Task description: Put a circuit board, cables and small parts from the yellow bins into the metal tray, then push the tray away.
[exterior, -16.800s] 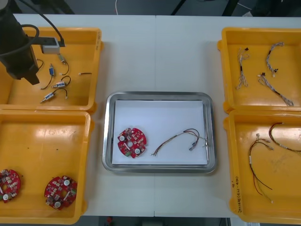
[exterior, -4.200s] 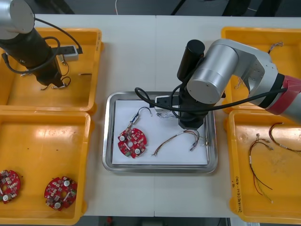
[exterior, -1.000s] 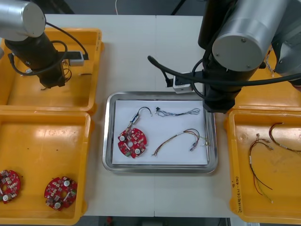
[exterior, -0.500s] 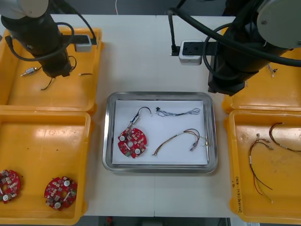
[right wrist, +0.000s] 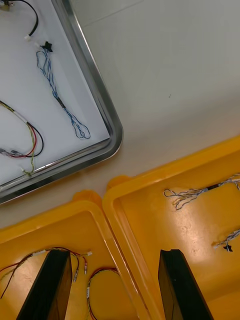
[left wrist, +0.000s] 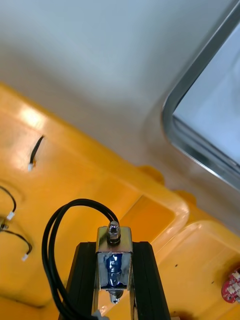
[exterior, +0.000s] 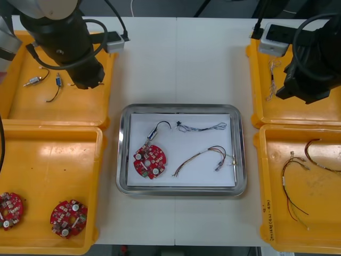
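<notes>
- We had our left gripper (left wrist: 114, 246) clamped on a small metal part (left wrist: 114, 262), a shiny blue-wrapped block trailing a looped black cable (left wrist: 82, 201), over the yellow bin (left wrist: 75, 165) left of the metal tray (exterior: 122, 154).
- Our right gripper (right wrist: 114, 253) hung wide open, empty, over the yellow bins (right wrist: 150, 200) right of the tray.
- On the tray's white floor lay a round red circuit board (exterior: 149, 160), a twisted blue and white cable (exterior: 203, 127) and a red and yellow cable (exterior: 205, 153).

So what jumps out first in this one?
The left hand, over the far left yellow bin, is clamped on a small metal part with a looped black cable. In the middle, the metal tray holds a red circuit board and cables, while the open right hand hangs over the right bins.
</notes>
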Robot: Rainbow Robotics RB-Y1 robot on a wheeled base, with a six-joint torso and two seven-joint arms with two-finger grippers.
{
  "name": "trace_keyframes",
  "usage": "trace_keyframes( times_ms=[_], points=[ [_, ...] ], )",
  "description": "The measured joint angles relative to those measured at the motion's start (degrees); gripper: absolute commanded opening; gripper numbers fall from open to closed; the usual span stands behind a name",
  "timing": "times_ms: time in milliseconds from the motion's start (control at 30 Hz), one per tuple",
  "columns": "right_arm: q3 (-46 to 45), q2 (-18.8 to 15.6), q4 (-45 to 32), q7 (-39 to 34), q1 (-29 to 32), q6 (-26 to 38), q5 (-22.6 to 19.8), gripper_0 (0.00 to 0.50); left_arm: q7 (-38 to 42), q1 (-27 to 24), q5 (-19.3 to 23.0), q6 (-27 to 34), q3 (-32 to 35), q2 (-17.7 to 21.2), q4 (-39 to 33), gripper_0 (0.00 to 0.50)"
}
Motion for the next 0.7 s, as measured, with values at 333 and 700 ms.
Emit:
trace_keyframes(
  times_ms=[333,700],
  points=[
    [-12.5,-2.3,0.0,-2.9,8.7,0.0,0.7,0.5,20.6,0.0,-1.8,0.1,-5.3,-4.6,-6.1,0.0],
    [-22.2,-2.4,-0.1,-12.8,17.7,0.0,1.9,0.5,33.7,0.0,-2.1,0.1,-11.9,-8.3,-8.4,0.0]
  ],
)
